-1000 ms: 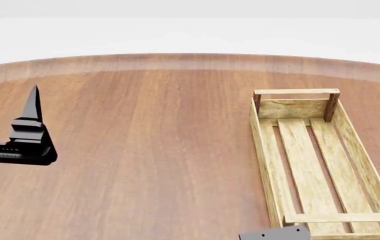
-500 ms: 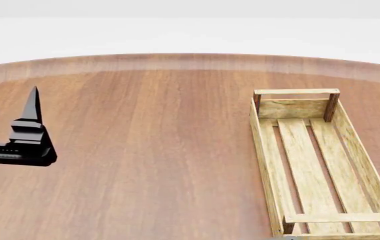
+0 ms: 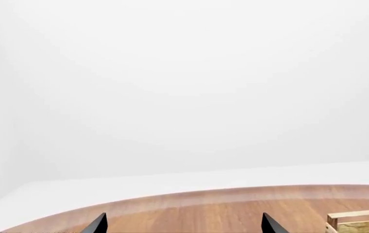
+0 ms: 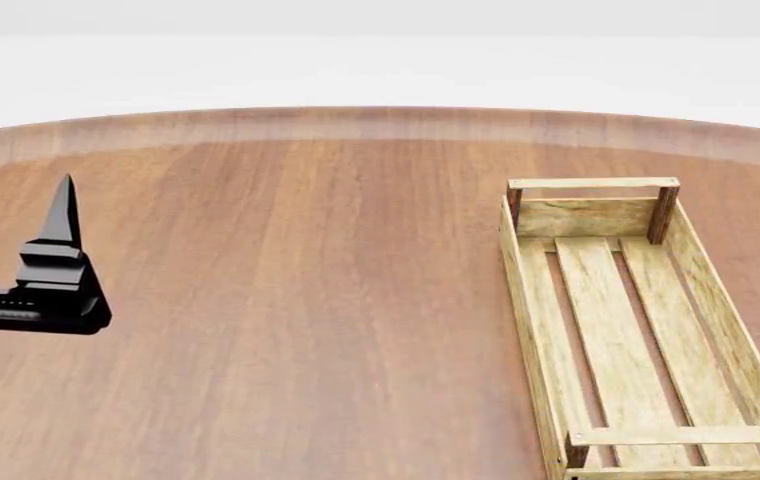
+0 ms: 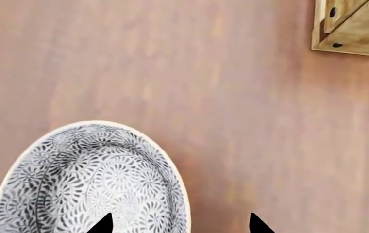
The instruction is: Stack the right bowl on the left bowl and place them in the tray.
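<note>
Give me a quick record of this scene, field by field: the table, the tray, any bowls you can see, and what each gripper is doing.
table: round wooden top
tray: light-wood slatted crate, empty, on the right of the head view
bowl: one grey floral-patterned bowl, seen only in the right wrist view, resting on the table
second bowl: not in view
left gripper: open, holding nothing, raised over the table's left side
right gripper: open, above the bowl's rim, one fingertip over the bowl
stacking: not yet done
</note>
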Robot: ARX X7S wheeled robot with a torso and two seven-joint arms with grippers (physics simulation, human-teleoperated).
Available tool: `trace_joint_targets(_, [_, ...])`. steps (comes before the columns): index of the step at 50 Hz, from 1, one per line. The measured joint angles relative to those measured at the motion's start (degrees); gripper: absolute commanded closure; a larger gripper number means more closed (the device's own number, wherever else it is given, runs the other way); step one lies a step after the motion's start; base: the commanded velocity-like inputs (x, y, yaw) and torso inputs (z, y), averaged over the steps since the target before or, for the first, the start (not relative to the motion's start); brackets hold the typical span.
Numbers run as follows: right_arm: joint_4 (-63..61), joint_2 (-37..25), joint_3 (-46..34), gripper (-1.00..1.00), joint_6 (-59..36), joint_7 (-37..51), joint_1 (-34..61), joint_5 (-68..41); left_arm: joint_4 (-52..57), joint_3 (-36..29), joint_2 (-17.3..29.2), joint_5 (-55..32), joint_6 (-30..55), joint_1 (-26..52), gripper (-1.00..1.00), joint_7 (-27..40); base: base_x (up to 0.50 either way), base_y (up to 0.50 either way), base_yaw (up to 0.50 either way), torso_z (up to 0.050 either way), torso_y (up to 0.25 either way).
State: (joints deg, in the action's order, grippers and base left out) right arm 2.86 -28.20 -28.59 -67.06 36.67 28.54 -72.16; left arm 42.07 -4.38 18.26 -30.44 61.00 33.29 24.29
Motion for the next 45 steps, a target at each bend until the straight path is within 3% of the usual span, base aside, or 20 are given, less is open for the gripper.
trace_joint_targets(1, [0.1,0.0,-0.1,1.0,0.1,-0.1,0.0,0.1,0.0,0.0,0.0,0.0,0.0,0.0,-1.0,0.0,0.0,0.0,0.0,0.0,0.0])
trace_joint_targets(45, [-3.0,-1.0,0.4,1.0,2.6,-3.5,0.1,-1.7,-0.3,0.0,0.7,-0.8,-1.0,-0.7,-1.0,1.0,0.0,0.0,0.0,0.0,0.0])
